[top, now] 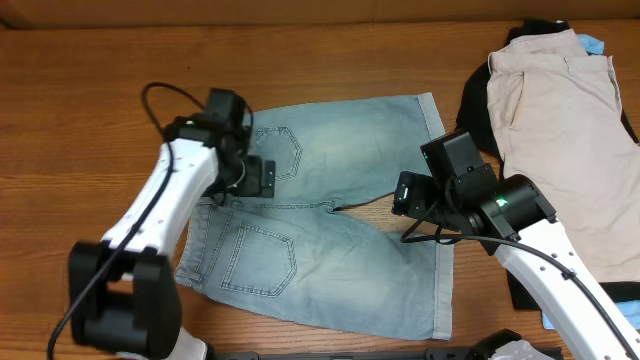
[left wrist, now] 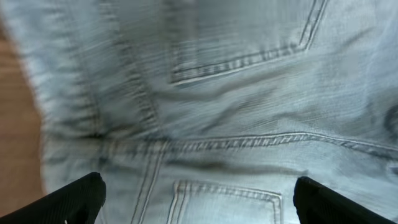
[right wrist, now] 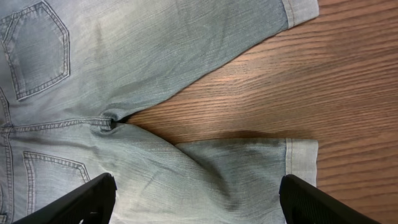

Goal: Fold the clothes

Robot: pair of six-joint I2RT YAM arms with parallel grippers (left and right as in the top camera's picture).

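The light-blue denim shorts (top: 330, 240) lie flat on the table, back pockets up, waistband to the left, cuffed legs to the right. My left gripper (top: 262, 178) is open and empty above the seat seam near the waistband; the left wrist view shows the shorts (left wrist: 236, 112) with their pocket stitching between my left gripper's fingers (left wrist: 199, 199). My right gripper (top: 402, 193) is open and empty over the gap between the two legs; the right wrist view shows my right gripper (right wrist: 196, 199) above the lower leg of the shorts (right wrist: 186, 174), near its cuff.
Beige shorts (top: 560, 130) lie on a black garment (top: 478, 110) at the right. A bit of blue cloth (top: 594, 44) shows at the top right. Bare wood table (top: 80, 100) lies to the left and at the back.
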